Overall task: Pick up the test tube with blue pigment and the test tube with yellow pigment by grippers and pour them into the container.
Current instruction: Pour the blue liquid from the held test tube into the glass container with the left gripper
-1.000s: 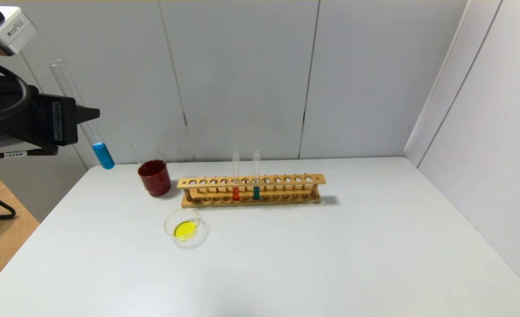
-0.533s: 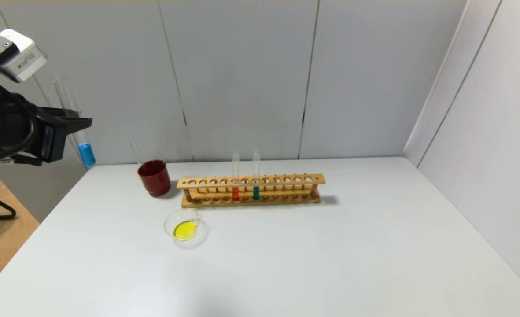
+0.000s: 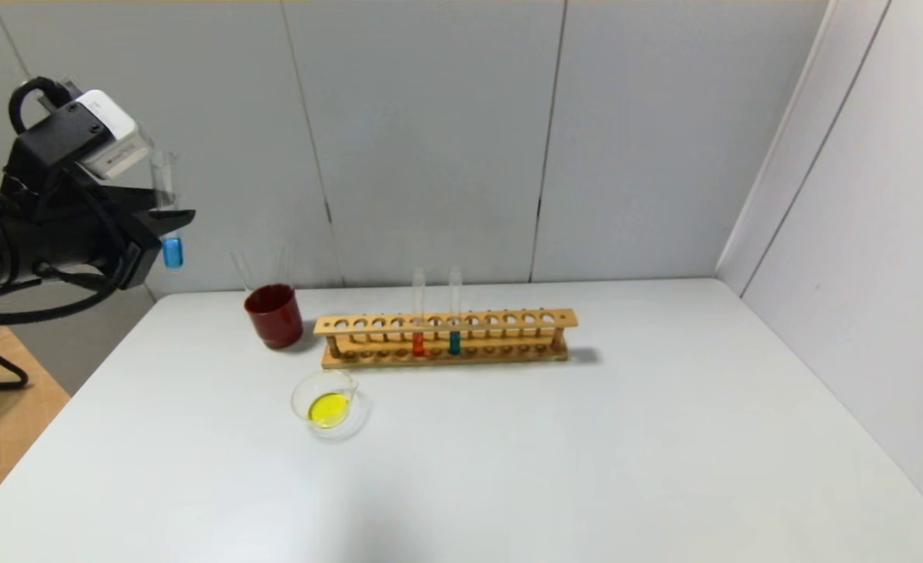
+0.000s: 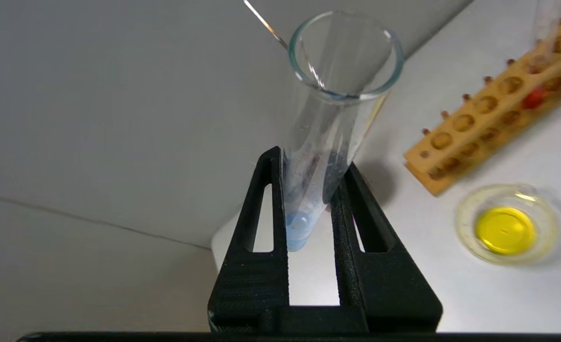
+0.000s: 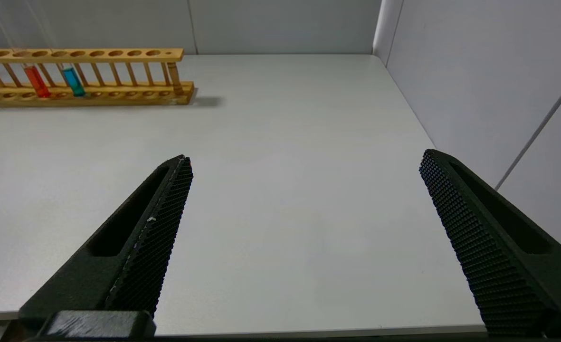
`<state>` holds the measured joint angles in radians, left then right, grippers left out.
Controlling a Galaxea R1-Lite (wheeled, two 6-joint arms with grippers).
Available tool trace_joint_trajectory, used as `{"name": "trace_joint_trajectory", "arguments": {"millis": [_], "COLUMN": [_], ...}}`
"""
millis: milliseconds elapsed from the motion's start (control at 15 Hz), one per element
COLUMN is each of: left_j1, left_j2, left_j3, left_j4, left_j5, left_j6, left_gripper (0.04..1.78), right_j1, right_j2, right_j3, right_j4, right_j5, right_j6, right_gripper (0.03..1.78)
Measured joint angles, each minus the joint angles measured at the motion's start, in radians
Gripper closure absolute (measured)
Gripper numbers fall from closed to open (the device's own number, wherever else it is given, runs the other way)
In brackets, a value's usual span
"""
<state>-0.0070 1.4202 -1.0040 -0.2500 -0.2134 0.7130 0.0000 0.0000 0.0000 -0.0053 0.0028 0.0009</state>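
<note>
My left gripper [image 3: 166,227] clenched on test tube with blue pigment [image 3: 170,234], aloft at 10 o'clock from container [image 3: 328,400]. Glass thin, slick, fragile; grip low. Right gripper [image 5: 304,223] released, idle over counter [image 5: 285,142].

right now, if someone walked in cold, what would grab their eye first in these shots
The left claw, raised off the table's left edge, is shut on a test tube with blue pigment held mouth-up. On the table, the low glass beaker with a bright yellow pool sits in front of the wooden tube rack, which holds an orange-red tube and a teal tube; a dark red cup stands at the rack's left end. The right claw hangs open over bare table.
</note>
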Motion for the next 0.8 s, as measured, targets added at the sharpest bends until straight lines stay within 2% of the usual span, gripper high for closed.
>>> {"name": "trace_joint_trajectory", "arguments": {"millis": [200, 467, 800], "left_j1": [0.003, 0.011, 0.029], "left_j2": [0.049, 0.07, 0.092], "left_j3": [0.034, 0.102, 0.124], "left_j4": [-0.117, -0.039, -0.043], "left_j5": [-0.008, -0.003, 0.001], "left_j6": [0.155, 0.313, 0.421], "left_gripper": [1.5, 1.5, 1.5], "right_j1": [0.0, 0.0, 0.0], "right_j2": [0.0, 0.0, 0.0], "right_j3": [0.0, 0.0, 0.0], "right_j4": [0.0, 0.0, 0.0], "right_j5": [0.0, 0.0, 0.0], "right_j6": [0.0, 0.0, 0.0], "right_gripper": [0.06, 0.06, 0.06]}}
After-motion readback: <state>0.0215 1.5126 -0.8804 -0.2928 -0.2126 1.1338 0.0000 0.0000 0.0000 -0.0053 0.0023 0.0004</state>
